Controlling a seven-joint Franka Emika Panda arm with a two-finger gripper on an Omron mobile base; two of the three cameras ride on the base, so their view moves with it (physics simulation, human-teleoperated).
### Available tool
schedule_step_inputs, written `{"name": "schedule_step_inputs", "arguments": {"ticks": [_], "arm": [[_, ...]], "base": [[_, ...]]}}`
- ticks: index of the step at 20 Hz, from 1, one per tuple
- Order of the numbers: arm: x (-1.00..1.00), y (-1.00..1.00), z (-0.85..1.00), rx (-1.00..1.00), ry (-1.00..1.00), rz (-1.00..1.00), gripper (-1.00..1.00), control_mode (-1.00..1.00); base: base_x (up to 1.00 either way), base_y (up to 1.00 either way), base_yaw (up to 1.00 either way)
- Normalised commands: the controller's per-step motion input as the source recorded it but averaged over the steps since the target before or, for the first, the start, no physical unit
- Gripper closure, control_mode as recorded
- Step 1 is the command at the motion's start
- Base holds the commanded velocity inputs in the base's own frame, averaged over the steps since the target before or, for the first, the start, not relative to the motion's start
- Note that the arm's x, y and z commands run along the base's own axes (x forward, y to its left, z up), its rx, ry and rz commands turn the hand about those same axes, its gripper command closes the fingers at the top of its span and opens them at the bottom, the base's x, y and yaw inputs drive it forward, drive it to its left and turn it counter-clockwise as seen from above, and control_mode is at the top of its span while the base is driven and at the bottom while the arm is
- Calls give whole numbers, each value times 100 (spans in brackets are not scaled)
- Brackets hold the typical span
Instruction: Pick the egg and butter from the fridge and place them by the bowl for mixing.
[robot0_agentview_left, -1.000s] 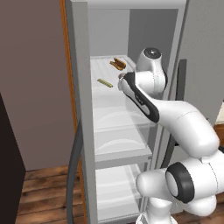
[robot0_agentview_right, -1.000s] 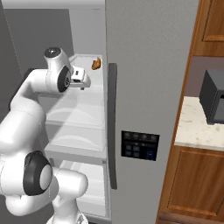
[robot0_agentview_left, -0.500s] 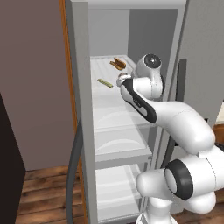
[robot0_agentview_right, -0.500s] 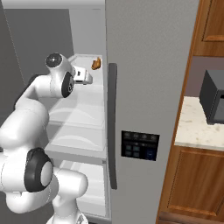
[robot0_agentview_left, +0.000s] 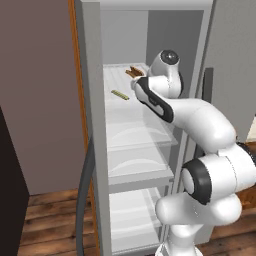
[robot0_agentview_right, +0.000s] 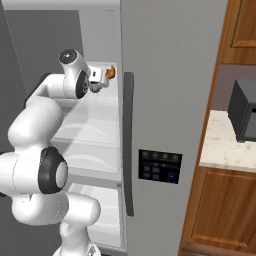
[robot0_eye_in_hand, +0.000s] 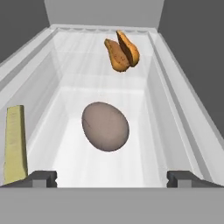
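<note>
Three items sit on the top shelf (robot0_agentview_left: 125, 100) of the fridge (robot0_agentview_left: 92, 125). Left base view: butter (robot0_agentview_left: 119, 94) lies near the shelf's left front, the orange-brown food (robot0_agentview_left: 134, 73) sits toward the back, and the arm reaches onto that shelf with its hand at the shelf's right side.

Right base view: gripper (robot0_agentview_right: 100, 80) is over the same shelf, beside the door edge, with the orange-brown food (robot0_agentview_right: 111, 73) just past it. Long dark handle (robot0_agentview_right: 128, 145) runs down the door below.

Hand view: egg (robot0_eye_in_hand: 105, 126) rests on the shelf floor (robot0_eye_in_hand: 100, 166), centred between the two fingertips (robot0_eye_in_hand: 40, 178) and apart from both. Jaws spread wide, holding nothing. Butter (robot0_eye_in_hand: 15, 142) lies along the left shelf wall; orange-brown food (robot0_eye_in_hand: 122, 51) is behind the egg.
</note>
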Motion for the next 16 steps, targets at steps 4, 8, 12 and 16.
{"name": "schedule_step_inputs", "arguments": {"ticks": [4, 8, 12, 16], "arm": [[38, 4, -11, 3, 0, 0, -100, -100], [36, 3, -19, 0, 0, 0, -100, -100], [29, 0, -13, 0, 0, 1, -100, -100], [22, 0, -7, 0, 0, 2, -100, -100]], "base": [[0, 0, 0], [0, 0, 0], [0, 0, 0], [0, 0, 0]]}}
